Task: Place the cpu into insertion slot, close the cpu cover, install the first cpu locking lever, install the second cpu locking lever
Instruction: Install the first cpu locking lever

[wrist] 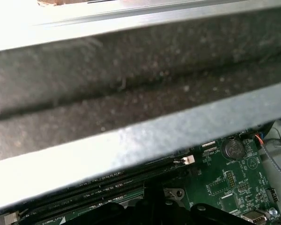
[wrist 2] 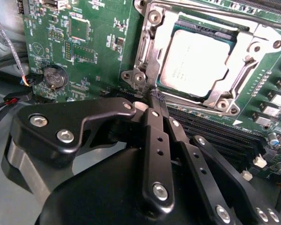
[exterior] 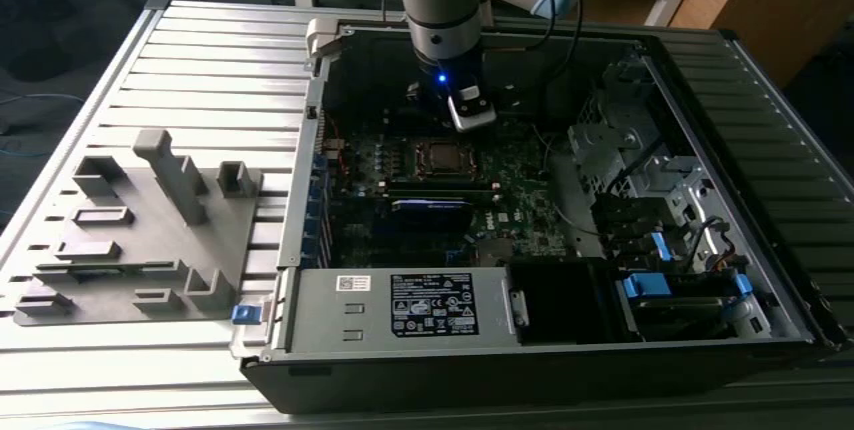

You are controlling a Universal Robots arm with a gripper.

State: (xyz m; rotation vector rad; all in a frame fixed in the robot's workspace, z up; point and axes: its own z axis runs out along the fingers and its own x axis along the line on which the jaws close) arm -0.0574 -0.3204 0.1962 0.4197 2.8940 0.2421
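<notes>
So the cpu [wrist 2: 196,61] is already seated in the insertion slot [wrist 2: 206,29], and the cpu cover [wrist 2: 253,47] is folded down flat around it, silver top showing through the square opening. In the second wrist view, the gripper [wrist 2: 155,97] is parked just off one corner of the socket, tips right beside the cover's edge but apart from the chip itself. The fingers [wrist 2: 155,140] are pinched narrow, pretty much together, and nothing can be seen clamped between them. Whether the locking levers are latched can't be made out.

In the exterior view the gripper [exterior: 470,118] is hung inside the open computer case [exterior: 400,350], just beyond the socket, low over the motherboard [exterior: 521,200]. A coin battery [wrist 2: 54,76] and the long memory slots [wrist 2: 215,126] are seen nearby on the board.
</notes>
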